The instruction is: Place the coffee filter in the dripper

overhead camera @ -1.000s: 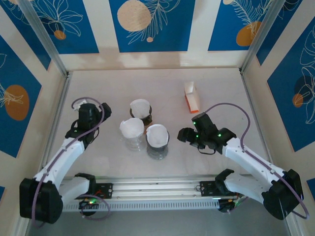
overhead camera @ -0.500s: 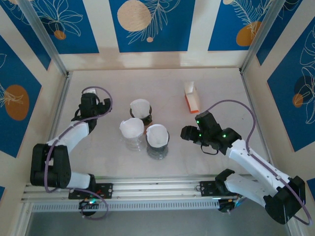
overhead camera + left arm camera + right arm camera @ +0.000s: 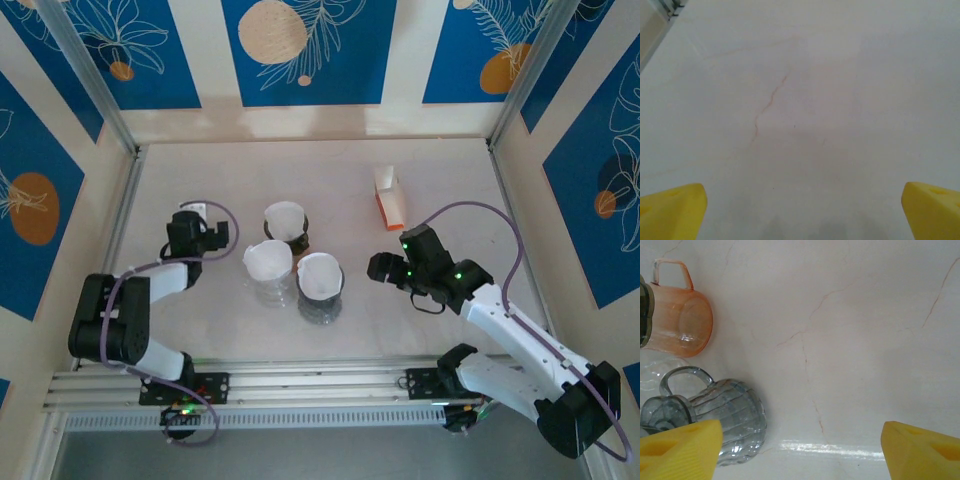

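Three drippers (image 3: 320, 292) — filter (image 3: 268, 258) in each; one orange box (image 3: 390, 204).

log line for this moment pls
left hand open over bare table | right hand open, empty, right of grey dripper | white filter sits in grey dripper | box back right

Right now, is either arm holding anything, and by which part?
Nothing is held. The left gripper is open over bare table; the right gripper is open near the grey glass dripper, nothing between its fingers.
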Robot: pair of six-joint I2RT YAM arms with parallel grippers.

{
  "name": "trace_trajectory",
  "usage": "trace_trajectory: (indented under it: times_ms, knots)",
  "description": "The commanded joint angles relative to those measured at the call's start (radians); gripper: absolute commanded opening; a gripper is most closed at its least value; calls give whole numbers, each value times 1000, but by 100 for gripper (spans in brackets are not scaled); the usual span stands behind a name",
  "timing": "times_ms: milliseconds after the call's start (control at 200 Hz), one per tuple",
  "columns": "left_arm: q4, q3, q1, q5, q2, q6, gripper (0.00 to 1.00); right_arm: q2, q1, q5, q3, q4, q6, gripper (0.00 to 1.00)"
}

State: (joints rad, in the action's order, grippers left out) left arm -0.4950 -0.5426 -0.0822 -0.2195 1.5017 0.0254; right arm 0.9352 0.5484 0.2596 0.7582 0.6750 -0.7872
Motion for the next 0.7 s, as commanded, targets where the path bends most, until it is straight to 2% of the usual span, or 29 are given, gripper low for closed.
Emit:
trace_trajectory:
  times_ms: [0,20,240,305,355,395,450,505,695]
  knots:
    - [-150,28,9,47,26,-34,100,2,-5,63,44,10,3,95]
    - [-153,27,9,50,27,-37,100,5,-5,75,47,12,-2,100]
    - [-182,45,14,122,28,-55,100,68,-11,169,94,11,27,99]
    - [-247,84,15,148,24,-57,100,91,-21,182,110,12,32,99]
    - [-379,149,28,200,45,-62,100,105,-34,190,119,13,31,99]
    - [-531,197,30,176,79,-60,100,109,-45,191,123,6,36,99]
    - [-423,180,28,113,43,-31,100,105,-59,194,123,-15,54,99]
    - [-483,186,23,103,66,-39,100,87,-71,198,112,-57,83,99]
    - [-488,192,10,53,62,-39,100,16,-118,225,69,-207,202,99]
